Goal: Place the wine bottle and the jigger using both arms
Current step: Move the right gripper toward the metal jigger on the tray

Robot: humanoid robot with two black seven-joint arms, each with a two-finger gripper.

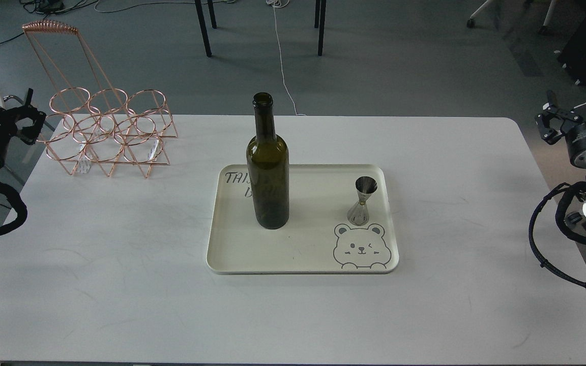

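A tall dark olive-green wine bottle [268,168] stands upright on the left half of a cream tray [303,254] in the middle of the white table. The small silver jigger [363,201] stands upright on the tray's right side, just above a printed bear face. My left gripper [26,119] hangs off the table's left edge, far from the bottle, fingers apart and empty. My right gripper [552,122] sits off the table's right edge, far from the jigger, fingers spread with nothing between them.
A copper wire bottle rack [107,134] with a tall handle stands at the table's back left corner. Black chair or table legs [204,28] stand on the grey floor beyond the table. Black cables loop under both arms at the view's sides.
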